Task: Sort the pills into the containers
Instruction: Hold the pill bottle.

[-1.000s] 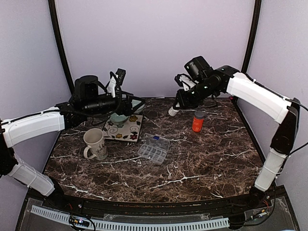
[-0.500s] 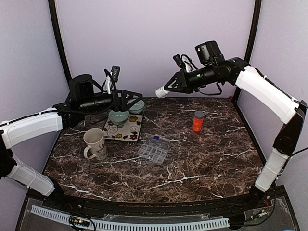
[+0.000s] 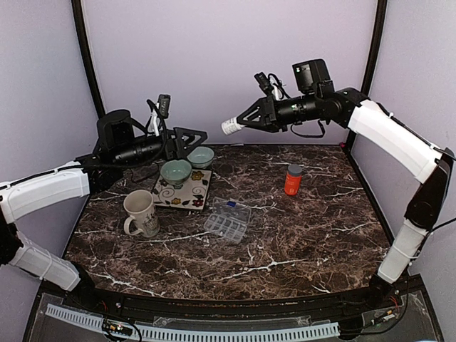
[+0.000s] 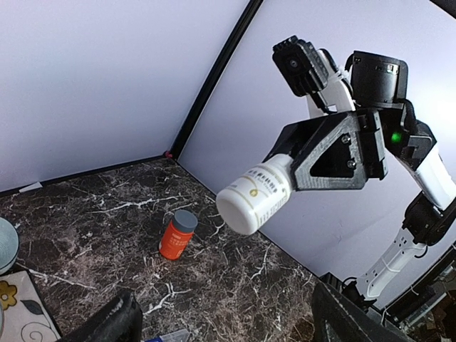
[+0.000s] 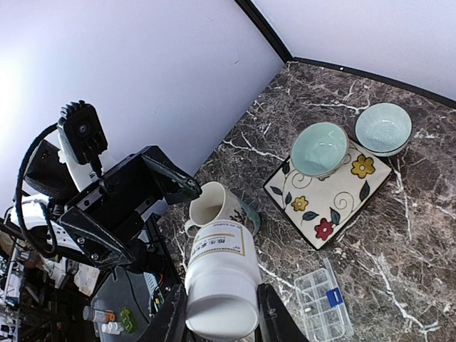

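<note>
A clear organiser box (image 3: 227,221) with small cells is seen lying flat near the middle of the dark marble bench (image 3: 299,242). Its walls are see-through, and a small blue bit (image 3: 231,204) is seen in a cell at its 12 o'clock end. A cream mug (image 3: 140,212) is stood at 9 o'clock from the box. A flowered tile (image 3: 187,194) is laid at 11 o'clock, with one pale green bowl (image 3: 175,172) on it and a second bowl (image 3: 200,156) at its far corner. An orange bottle (image 3: 293,179) with a grey cap is stood at 2 o'clock. High over the bench, a white bottle (image 3: 229,126) is pinched on its side by the right tool (image 3: 246,118), its round end pointed to 9 o'clock. The left tool (image 3: 194,137) is held spread wide above the bowls, with nothing in it.
</note>
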